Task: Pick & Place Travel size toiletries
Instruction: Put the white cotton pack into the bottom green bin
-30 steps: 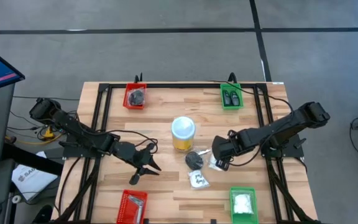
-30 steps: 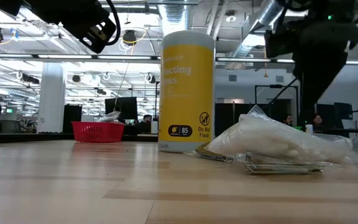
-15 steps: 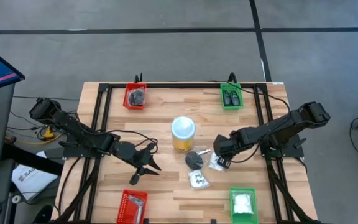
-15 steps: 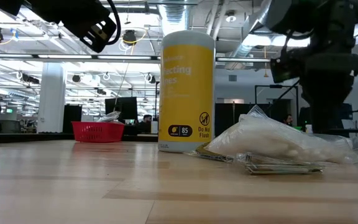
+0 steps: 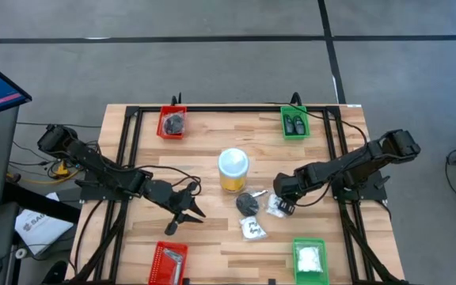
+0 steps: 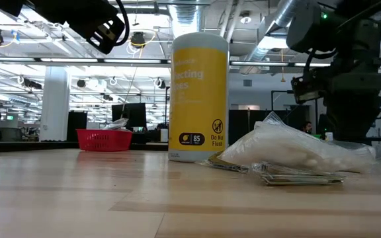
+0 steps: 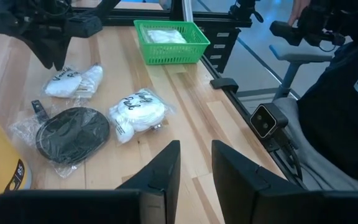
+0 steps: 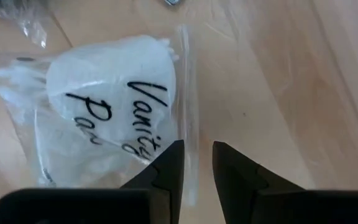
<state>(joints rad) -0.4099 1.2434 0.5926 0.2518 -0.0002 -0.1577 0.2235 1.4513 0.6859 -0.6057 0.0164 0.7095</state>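
Pale wooden planks of the work table (image 5: 212, 229) carry a loose cluster of travel toiletries near the middle, beside a yellow jar (image 5: 233, 170) with a pale lid. Low over that cluster, the right gripper (image 8: 196, 163) has its fingers drawn to a narrow gap, with the clear edge of a packet (image 8: 107, 118) of white contents, printed in black script, lying in the gap between the tips; whether the fingers actually pinch the film cannot be told. The packet's white bulk sits just to one side of the fingers, flat on the wood. In the high view this packet (image 5: 276, 206) lies directly under the right gripper (image 5: 283, 207), next to a black round piece (image 5: 248, 203) in clear wrap and a second packet (image 5: 252, 229) slightly nearer the front edge. A green tray (image 5: 309, 259) at the front holds more white packets. The left gripper (image 5: 179, 215) waits above the table's left half, well apart from the cluster, its fingers narrowly parted on nothing.
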